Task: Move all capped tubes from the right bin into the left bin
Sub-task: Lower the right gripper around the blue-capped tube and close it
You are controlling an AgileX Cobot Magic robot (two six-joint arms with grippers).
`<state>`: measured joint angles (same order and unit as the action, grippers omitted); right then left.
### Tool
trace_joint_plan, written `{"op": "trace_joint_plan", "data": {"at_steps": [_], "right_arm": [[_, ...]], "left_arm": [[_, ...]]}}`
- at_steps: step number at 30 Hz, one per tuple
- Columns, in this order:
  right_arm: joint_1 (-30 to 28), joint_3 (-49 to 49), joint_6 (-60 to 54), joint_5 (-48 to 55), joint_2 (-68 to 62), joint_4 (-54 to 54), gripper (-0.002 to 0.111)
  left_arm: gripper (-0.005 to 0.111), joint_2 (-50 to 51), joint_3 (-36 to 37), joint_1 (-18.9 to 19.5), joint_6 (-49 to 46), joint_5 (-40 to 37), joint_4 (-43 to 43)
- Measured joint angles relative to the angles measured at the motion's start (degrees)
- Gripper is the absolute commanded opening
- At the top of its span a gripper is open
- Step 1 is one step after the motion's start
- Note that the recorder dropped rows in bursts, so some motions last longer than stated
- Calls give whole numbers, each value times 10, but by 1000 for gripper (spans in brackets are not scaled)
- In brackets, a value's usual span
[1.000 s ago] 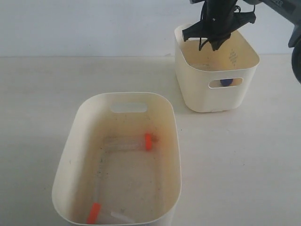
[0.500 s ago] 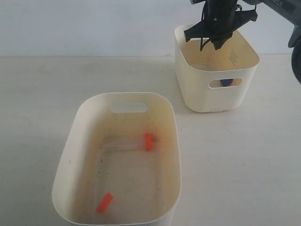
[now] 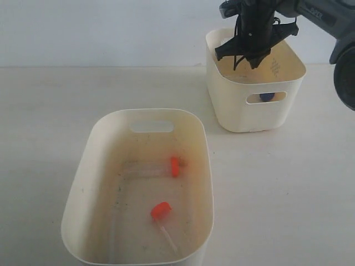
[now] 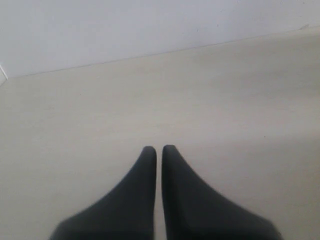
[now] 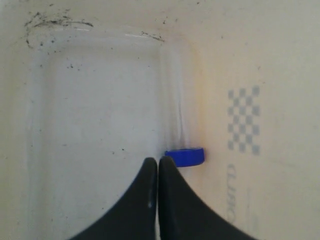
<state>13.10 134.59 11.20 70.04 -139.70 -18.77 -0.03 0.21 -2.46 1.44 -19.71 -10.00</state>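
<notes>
The right bin (image 3: 238, 113) stands at the back right, and my right gripper (image 3: 248, 54) hangs over its opening, shut and empty. On that bin's floor a blue-capped tube (image 5: 182, 131) lies along the wall, its cap (image 5: 185, 156) just beside my shut right gripper (image 5: 158, 160). The blue cap (image 3: 267, 96) also shows through the handle slot. In the left bin (image 3: 83, 183) lie two orange-capped tubes, one near the middle (image 3: 173, 166) and one lower down (image 3: 161, 211). My left gripper (image 4: 155, 148) is shut over bare table.
The cream tabletop (image 3: 277, 183) stretches between and around the two bins. A white wall (image 3: 111, 27) runs behind them. The right bin's inner wall carries a checker mark and lettering (image 5: 243, 120).
The lower orange-capped tube in the left bin has tumbled from the near left corner toward the middle. My right gripper has shifted slightly down over the right bin.
</notes>
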Motion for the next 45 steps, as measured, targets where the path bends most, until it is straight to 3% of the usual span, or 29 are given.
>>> {"op": "trace_joint_plan", "data": {"at_steps": [37,39,41,45], "right_arm": [[11,0,1,2,-72,-59,0],[11,0,1,2,-72,-60,5],[11,0,1,2,-72,-60,18],[8,0,6,2,-72,-59,69]], "left_arm": [[4,0,0,0,0,0,0],[4,0,0,0,0,0,0],[4,0,0,0,0,0,0],[4,0,0,0,0,0,0]]}}
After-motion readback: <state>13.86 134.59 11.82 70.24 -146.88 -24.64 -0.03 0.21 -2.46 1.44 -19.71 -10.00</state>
